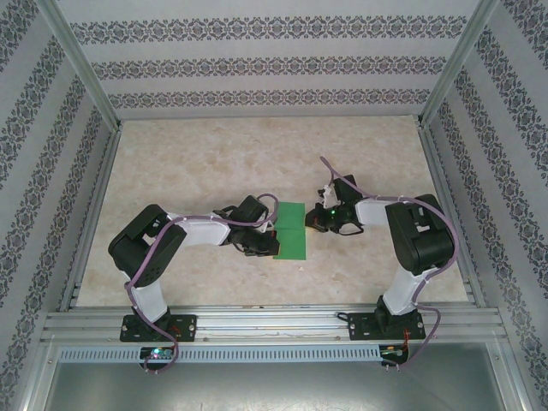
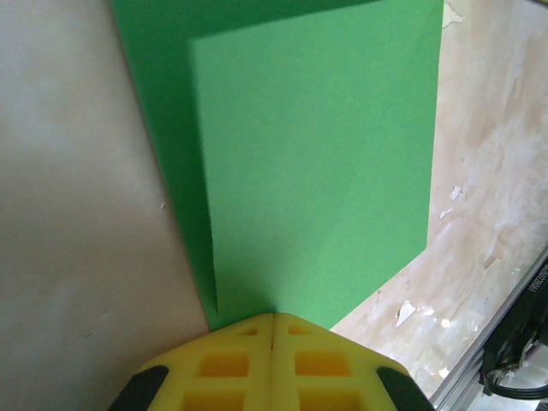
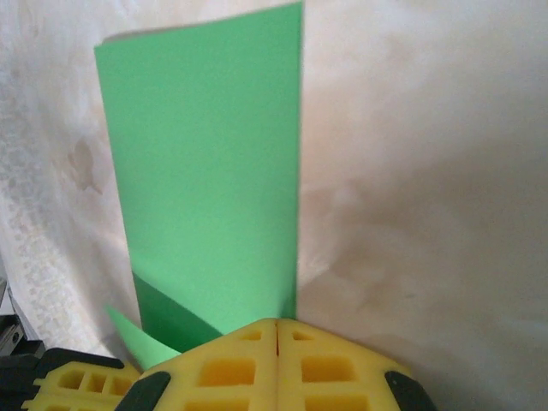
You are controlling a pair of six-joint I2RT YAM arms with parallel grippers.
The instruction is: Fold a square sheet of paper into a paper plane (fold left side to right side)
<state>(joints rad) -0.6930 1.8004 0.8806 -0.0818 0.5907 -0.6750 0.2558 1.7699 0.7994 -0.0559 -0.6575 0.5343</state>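
The square sheet of paper (image 1: 291, 229) is bright green and lies mid-table, folded over into a narrow upright rectangle. In the left wrist view the paper (image 2: 317, 171) shows a lighter top layer over a darker strip along its left edge. My left gripper (image 1: 272, 242) is shut, its yellow tips (image 2: 272, 315) touching the sheet's near edge. My right gripper (image 1: 310, 224) is shut too, its tips (image 3: 277, 322) at the opposite edge of the paper (image 3: 205, 171). One corner flap (image 3: 137, 338) curls up there. No paper shows in either seam between the fingers.
The marbled tabletop (image 1: 214, 163) is walled by patterned panels on three sides. An aluminium rail (image 1: 274, 321) with the arm bases runs along the near edge. The left gripper's yellow fingers (image 3: 81, 381) show low left in the right wrist view.
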